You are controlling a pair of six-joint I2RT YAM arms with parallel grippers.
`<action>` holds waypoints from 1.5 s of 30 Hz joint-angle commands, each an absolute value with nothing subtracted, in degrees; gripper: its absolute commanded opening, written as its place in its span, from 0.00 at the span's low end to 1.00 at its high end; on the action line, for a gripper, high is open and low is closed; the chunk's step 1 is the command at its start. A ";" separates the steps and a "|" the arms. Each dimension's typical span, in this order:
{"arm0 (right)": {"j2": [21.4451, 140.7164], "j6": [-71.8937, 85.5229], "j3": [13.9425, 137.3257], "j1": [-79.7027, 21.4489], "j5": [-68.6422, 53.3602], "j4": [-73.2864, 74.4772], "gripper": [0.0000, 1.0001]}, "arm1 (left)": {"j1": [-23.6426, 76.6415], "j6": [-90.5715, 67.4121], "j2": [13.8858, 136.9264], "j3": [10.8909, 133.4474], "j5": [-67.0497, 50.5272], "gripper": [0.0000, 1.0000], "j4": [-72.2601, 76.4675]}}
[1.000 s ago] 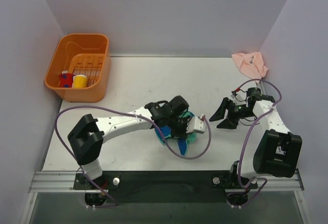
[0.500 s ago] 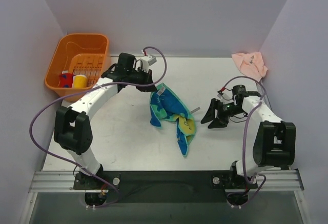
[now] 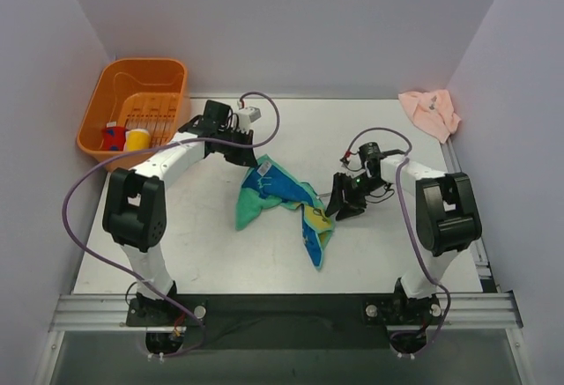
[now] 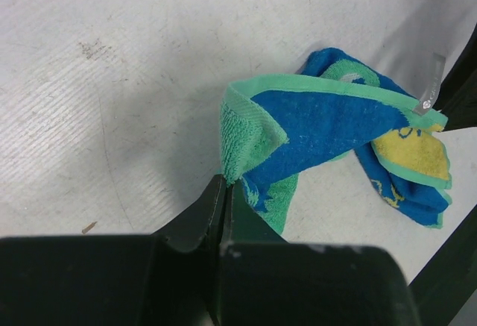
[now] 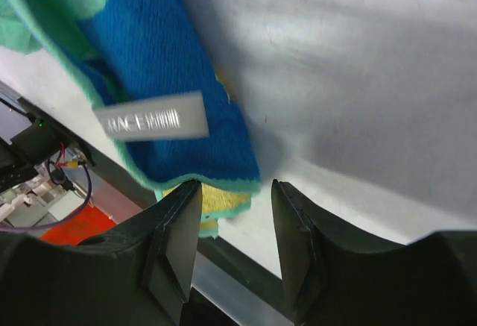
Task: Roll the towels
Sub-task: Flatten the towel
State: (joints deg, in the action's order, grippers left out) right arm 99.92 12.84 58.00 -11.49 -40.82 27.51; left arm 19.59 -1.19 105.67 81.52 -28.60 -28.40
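The green and blue towel [image 3: 284, 198] lies crumpled in the middle of the table. My left gripper [image 3: 253, 158] is at its back left corner. In the left wrist view that gripper [image 4: 225, 183] is shut on the green corner of the towel [image 4: 328, 121]. My right gripper [image 3: 336, 208] is open at the towel's right edge. In the right wrist view its jaws [image 5: 235, 201] stand apart, with the left finger [image 5: 181, 225] touching the towel's blue and yellow fold [image 5: 160, 57]. The pale pink towel [image 3: 429, 112] lies bunched at the back right corner.
An orange basket [image 3: 167, 151] stands at the back left with a red item [image 3: 112, 136] and a yellow item [image 3: 137, 139] inside. A white label [image 5: 149, 122] is sewn on the towel's edge. Purple cables loop off both arms.
My left arm swung from the table's middle to the back left, dragging the towel out by its corner. My right gripper moved left up to the towel's right edge.
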 commanded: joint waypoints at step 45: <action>96.93 24.60 42.28 -20.12 -41.84 4.23 0.37 | 16.79 2.64 99.32 87.71 -31.46 0.00 -30.41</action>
State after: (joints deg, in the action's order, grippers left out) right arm 95.42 22.39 42.54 -18.68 -45.04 7.51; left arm 17.15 3.33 99.77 86.65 -31.35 -30.81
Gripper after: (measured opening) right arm 0.359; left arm 0.028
